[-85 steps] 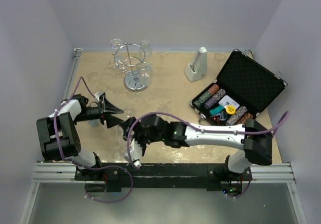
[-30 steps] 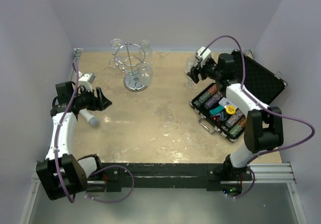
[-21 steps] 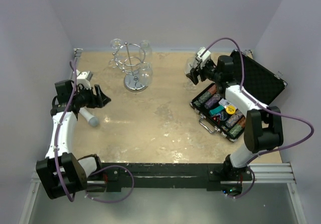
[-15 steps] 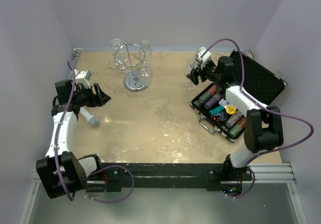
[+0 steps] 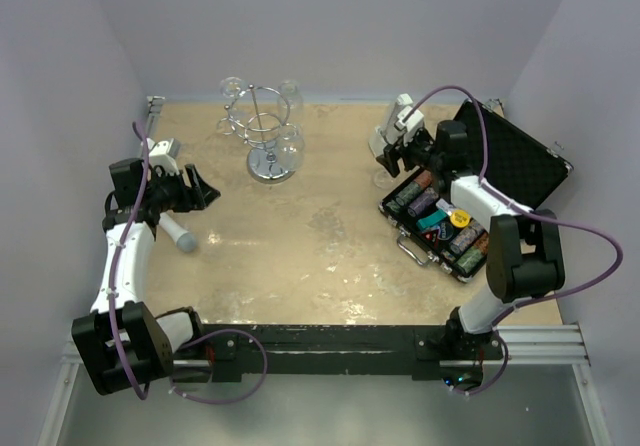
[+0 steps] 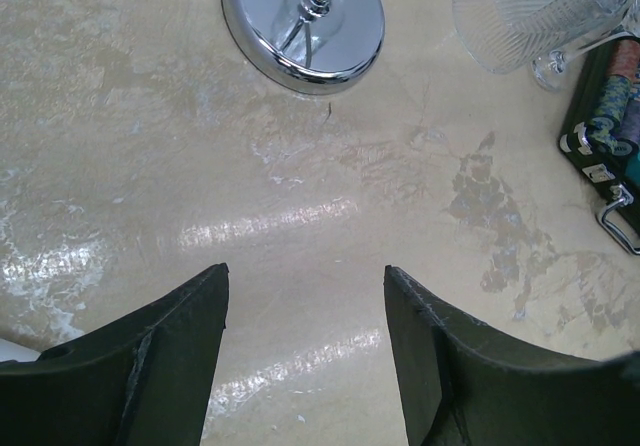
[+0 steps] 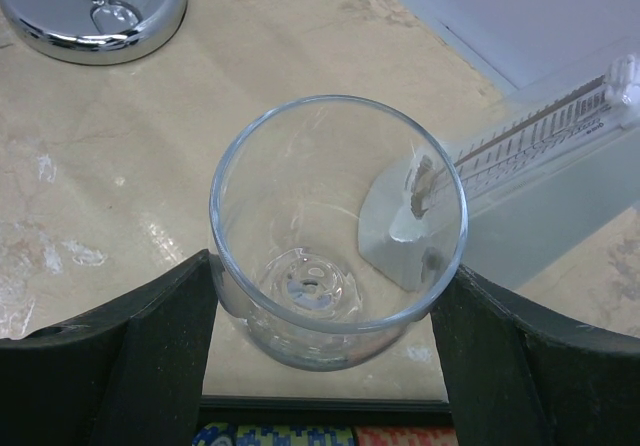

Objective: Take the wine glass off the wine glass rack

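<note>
Both arms have swung apart since 2.8 s ago, when we saw their grippers meeting over the near-left part of the tabletop [image 5: 320, 251]. We now find the right gripper [image 5: 388, 154] toward the far right corner and the left gripper [image 5: 203, 191] close to the left edge.

In the right wrist view we look down into the wine glass [image 7: 335, 216]. It stands upright, rim uppermost, with the dark fingers [image 7: 130, 366] pressed one against each side of the bowl, so the jaws are closed on it to the bowl's width. We cannot tell whether its foot touches the tabletop.

Just behind it sits the grey metronome [image 7: 520, 196]. Just beside it, toward the right edge, lies the open black case [image 5: 505, 161] of coloured chips.

The wine glass rack [image 5: 262, 126] stands at the far edge, left of centre, well apart from the held glass. We see other glasses [image 5: 288, 146] hanging from it.

In the left wrist view the left fingers [image 6: 150, 356] are spread wide above the tabletop, holding nothing.
</note>
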